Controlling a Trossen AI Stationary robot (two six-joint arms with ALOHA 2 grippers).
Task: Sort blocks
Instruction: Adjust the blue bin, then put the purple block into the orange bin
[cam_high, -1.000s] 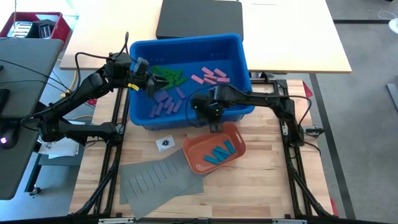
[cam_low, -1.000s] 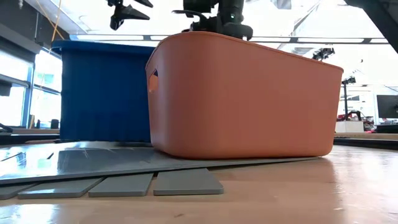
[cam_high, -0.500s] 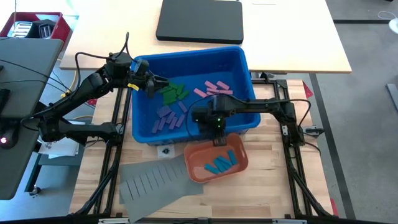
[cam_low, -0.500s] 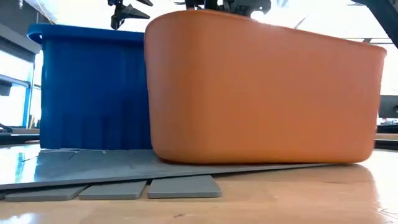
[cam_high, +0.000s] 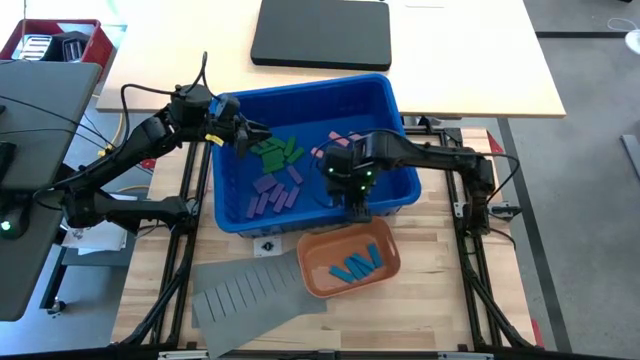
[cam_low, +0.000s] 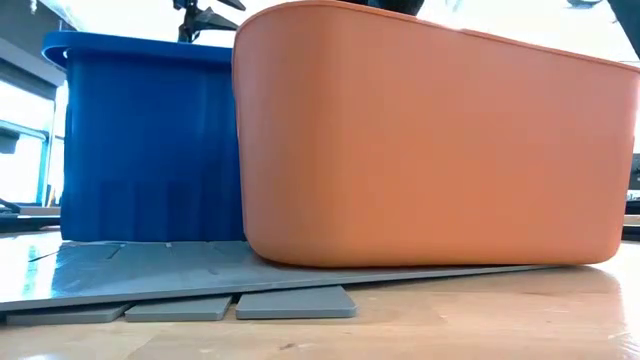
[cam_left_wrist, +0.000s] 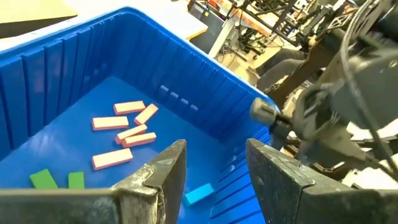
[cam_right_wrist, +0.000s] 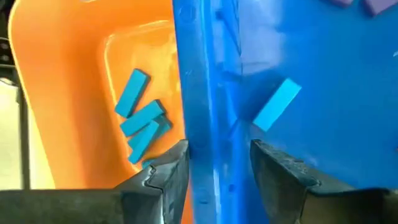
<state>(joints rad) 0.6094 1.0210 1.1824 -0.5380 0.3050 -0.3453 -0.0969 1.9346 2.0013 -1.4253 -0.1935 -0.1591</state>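
Wooden bench (cam_high: 420, 290) carries our blue bin (cam_high: 300, 85); right gripper (cam_right_wrist: 214, 165) straddles its wall, parted and empty (blue blocks (cam_high: 355, 265) in orange tray (cam_high: 310, 250)); left gripper (cam_left_wrist: 214, 165) hovers parted, empty.

blue bin (cam_high: 300, 88), orange tray (cam_high: 318, 284), grey divider sheet (cam_high: 245, 295)

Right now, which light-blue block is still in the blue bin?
The lone light-blue block on the blue bin floor by the near wall. The other light-blue blocks lie in the orange tray.
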